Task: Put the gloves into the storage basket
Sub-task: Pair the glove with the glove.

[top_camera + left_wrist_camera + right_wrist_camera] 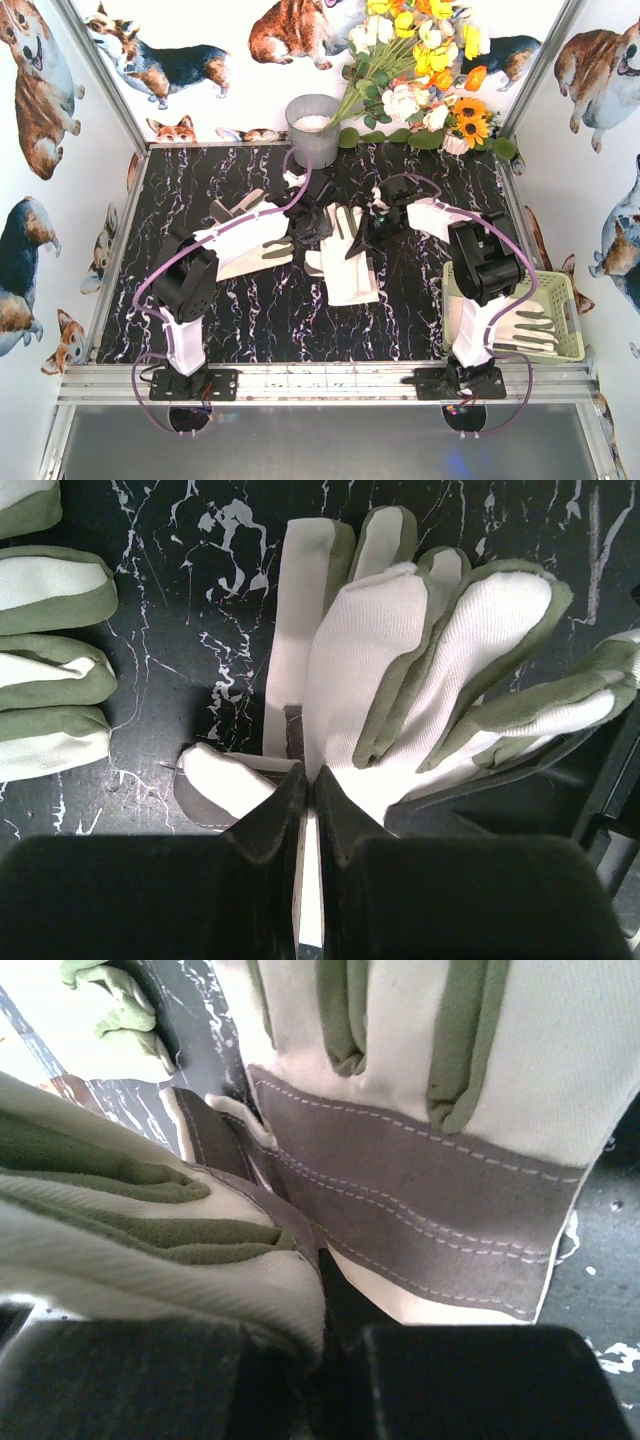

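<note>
The left gripper (312, 230) (310, 780) is at table ctr, jaws together & clamped on a thin white fold of the centre glove (348, 265) (400, 650), whose olive-edged fingers fan away from the wrist cam. The right gripper (380, 222) (328, 1275) sits just right of it, jaws pressed together w/ a bunched glove (150, 1210) pinched at the tips. A flat grey-banded glove (420, 1190) lies right beyond; can't tell from above which of the ctr pile is which. The left glove (255, 255) (50, 670) lies flat under the left arm, apart from the centre glove, w/ a strip of black marble btwn them. The storage basket (572, 300) sits at the near-right corner, close to the right table edge & near the rail (320, 382), w/ one basket glove (528, 328) already lying in it. The right arm's elbow hangs over the basket's left rim, so that side is tight. Bare marble table (250, 320) shows btwn the gloves & the near rail, also along the left edge. The far edge is crowded: a grey bucket (313, 130) at far ctr, and a flower bunch (420, 60) spilling over the far-right corner.
</note>
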